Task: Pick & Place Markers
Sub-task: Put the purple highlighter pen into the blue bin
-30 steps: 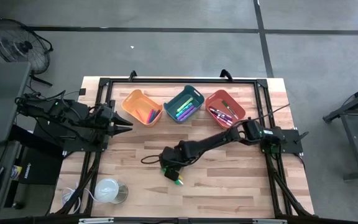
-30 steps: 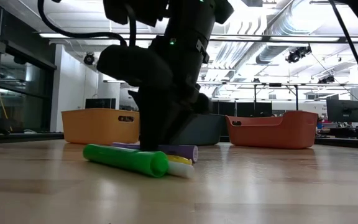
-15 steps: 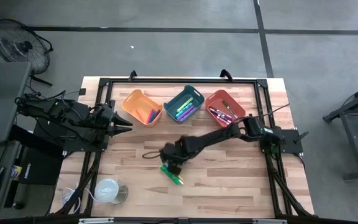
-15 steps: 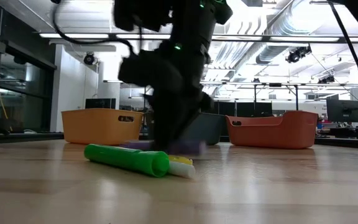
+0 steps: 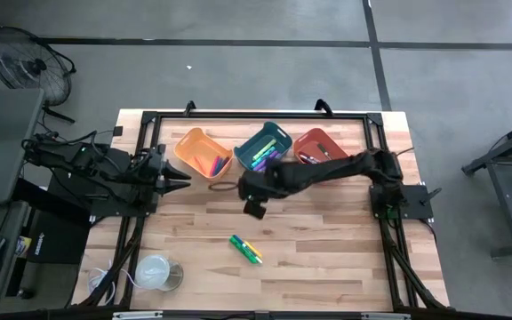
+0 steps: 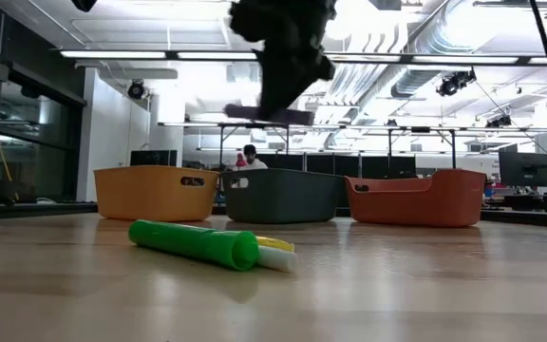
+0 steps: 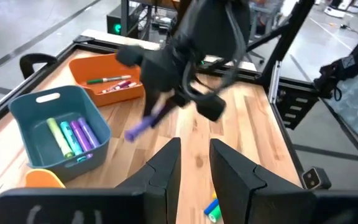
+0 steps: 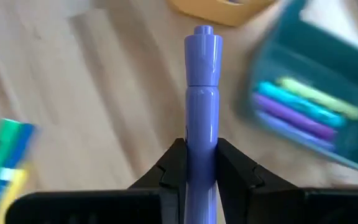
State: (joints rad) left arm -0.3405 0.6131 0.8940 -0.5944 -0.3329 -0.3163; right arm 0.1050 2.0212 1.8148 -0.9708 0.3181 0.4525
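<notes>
Above table, right claw (image 8: 201,163) grips purple marker (image 8: 202,93), arm outstretched.

Straight down over the whole worktop (image 5: 327,258) from high; level across it from its near edge; close from both wrists; teal bin (image 5: 263,148) shared.

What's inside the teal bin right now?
The teal bin holds green, blue and purple markers side by side. Its near wall hides their lower ends and whatever lies beneath them.
</notes>
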